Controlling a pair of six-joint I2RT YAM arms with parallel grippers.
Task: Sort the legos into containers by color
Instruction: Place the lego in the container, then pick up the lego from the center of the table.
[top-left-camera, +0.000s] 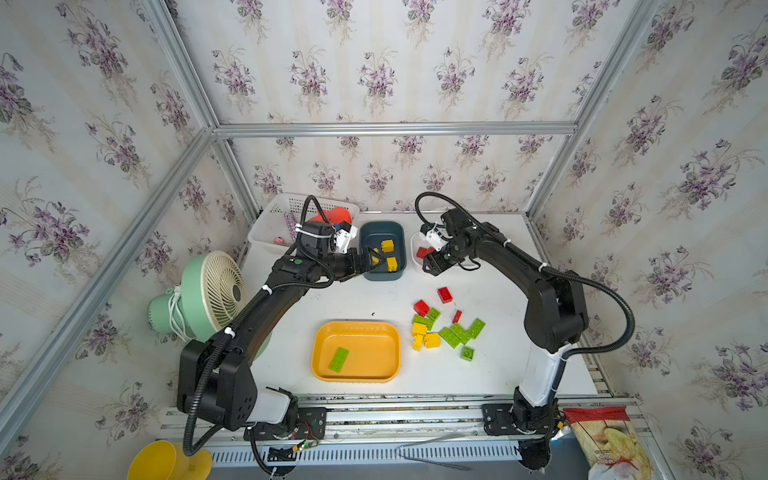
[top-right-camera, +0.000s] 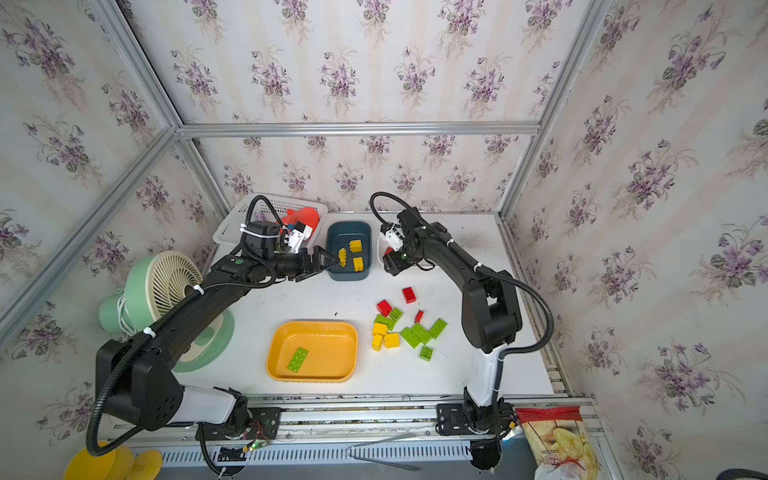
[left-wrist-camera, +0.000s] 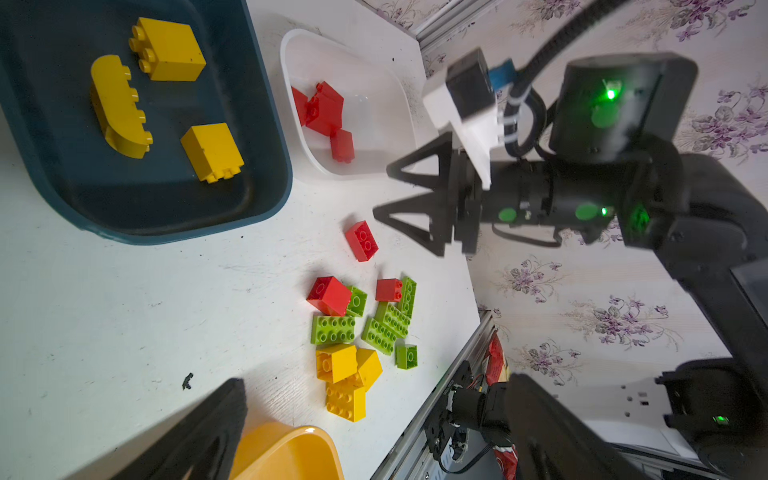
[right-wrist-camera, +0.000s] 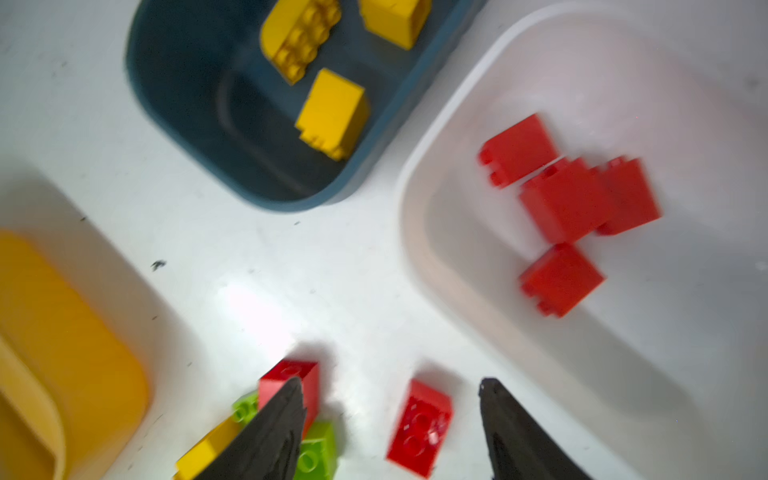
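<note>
Three yellow legos (left-wrist-camera: 166, 50) lie in the dark teal container (top-left-camera: 382, 224). My left gripper (top-left-camera: 370, 259) hangs open and empty at its left rim. Several red legos (right-wrist-camera: 569, 199) lie in the white container (right-wrist-camera: 419, 166). My right gripper (top-left-camera: 428, 266) hovers over that container's front edge, jaws apart, holding nothing. Between its fingertips (right-wrist-camera: 291, 399) I see a red lego (right-wrist-camera: 419, 428) flat on the table below. One green lego (top-left-camera: 339, 359) lies in the orange-yellow container (top-left-camera: 357, 325). A loose pile of red, green and yellow legos (top-left-camera: 459, 332) sits right of it.
A white lattice basket (top-left-camera: 282, 216) holding an orange toy (top-left-camera: 336, 214) stands at the back left. A green fan (top-left-camera: 208, 291) stands off the table's left edge. A yellow bowl (top-left-camera: 162, 461) and a chip bag (top-left-camera: 611, 440) lie in front.
</note>
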